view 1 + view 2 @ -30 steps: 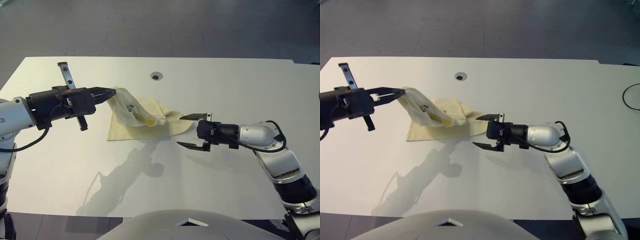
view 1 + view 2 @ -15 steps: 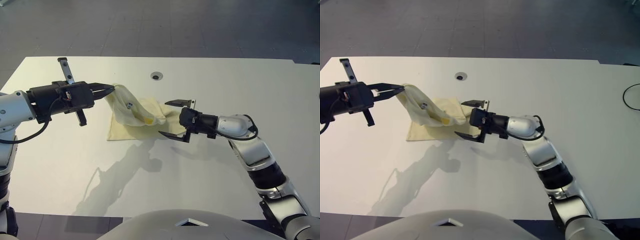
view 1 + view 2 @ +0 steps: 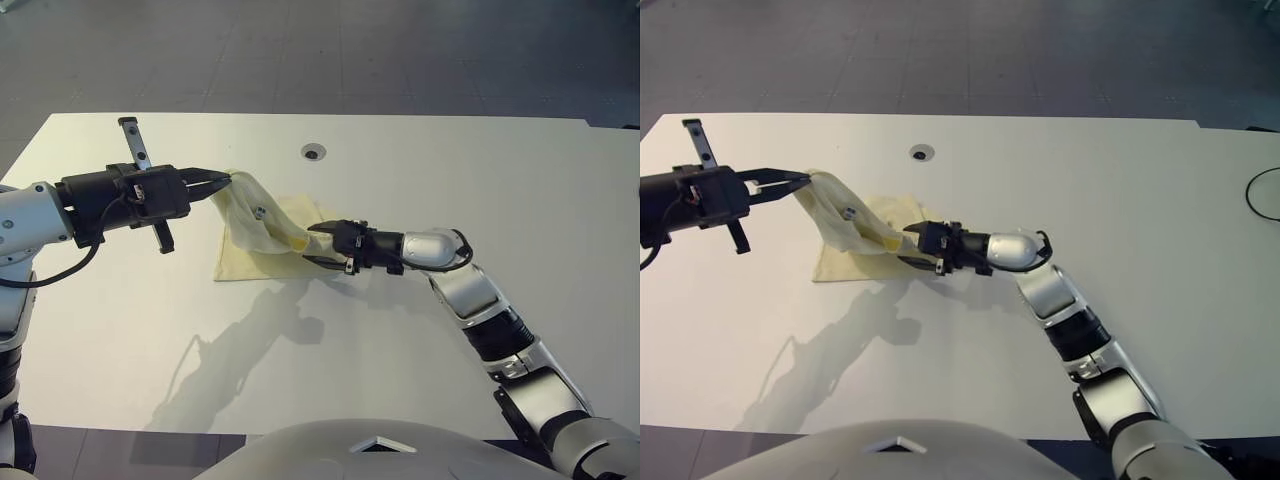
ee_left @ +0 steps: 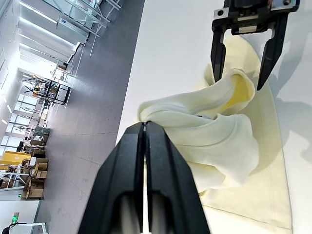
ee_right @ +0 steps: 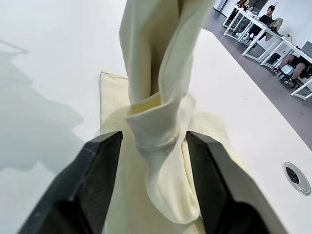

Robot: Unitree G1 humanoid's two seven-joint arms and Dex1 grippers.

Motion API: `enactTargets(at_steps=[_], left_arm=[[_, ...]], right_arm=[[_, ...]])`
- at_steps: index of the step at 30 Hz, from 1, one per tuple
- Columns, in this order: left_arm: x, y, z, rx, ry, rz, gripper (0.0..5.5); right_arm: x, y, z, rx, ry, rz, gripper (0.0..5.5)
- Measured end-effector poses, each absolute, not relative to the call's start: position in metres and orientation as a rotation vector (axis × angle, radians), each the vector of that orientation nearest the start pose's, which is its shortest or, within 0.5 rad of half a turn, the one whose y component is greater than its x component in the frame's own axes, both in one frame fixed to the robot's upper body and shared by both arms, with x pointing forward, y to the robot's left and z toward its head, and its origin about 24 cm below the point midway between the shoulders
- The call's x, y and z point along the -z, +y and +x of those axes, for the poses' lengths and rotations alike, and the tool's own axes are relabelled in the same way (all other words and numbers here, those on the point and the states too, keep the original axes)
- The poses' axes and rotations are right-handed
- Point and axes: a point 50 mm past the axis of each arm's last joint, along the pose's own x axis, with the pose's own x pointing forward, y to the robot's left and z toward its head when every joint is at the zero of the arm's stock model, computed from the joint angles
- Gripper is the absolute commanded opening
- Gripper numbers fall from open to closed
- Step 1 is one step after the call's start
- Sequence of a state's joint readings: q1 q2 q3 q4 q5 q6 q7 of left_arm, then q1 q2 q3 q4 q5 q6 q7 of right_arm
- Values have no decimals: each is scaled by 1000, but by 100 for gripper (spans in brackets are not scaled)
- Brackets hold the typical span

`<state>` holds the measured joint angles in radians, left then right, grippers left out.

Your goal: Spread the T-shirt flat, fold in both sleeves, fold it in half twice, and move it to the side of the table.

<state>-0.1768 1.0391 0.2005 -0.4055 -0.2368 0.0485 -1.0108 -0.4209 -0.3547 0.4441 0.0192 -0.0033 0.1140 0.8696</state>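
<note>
Right end effector (image 3: 320, 247) shift: over the last second it has come in across the white desk (image 3: 450, 160) to the bunched cloth, and its gap has narrowed.
Head view, left end effector (image 3: 222, 182): clamped tight on an edge of the pale-yellow fabric T-shirt (image 3: 262, 255), lifting it, probably so that the heap can be pulled flat.
Head view, T-shirt: the rest lies crumpled on the desk between the two end effectors.
Left wrist view, left end effector (image 4: 145, 125): fingers pressed together with cloth trailing from the tips; the right end effector (image 4: 239, 80) straddles a raised fold beyond.
Right wrist view, right end effector (image 5: 155, 136): parted, with a twisted fold of T-shirt (image 5: 156, 63) between the fingers, not yet pinched.
</note>
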Motion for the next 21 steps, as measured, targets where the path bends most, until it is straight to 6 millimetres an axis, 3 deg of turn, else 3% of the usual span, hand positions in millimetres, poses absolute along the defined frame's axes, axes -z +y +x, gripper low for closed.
enactTargets(at_steps=[11,21], left_arm=[[-225,224,231,961,-110,1052,0],[-221,230,238,939,-85,1084,0]], right_arm=[[-93,-65,277,-1310,-2,-551,8],[-113,-81,284,-1259,-50,-570,3]])
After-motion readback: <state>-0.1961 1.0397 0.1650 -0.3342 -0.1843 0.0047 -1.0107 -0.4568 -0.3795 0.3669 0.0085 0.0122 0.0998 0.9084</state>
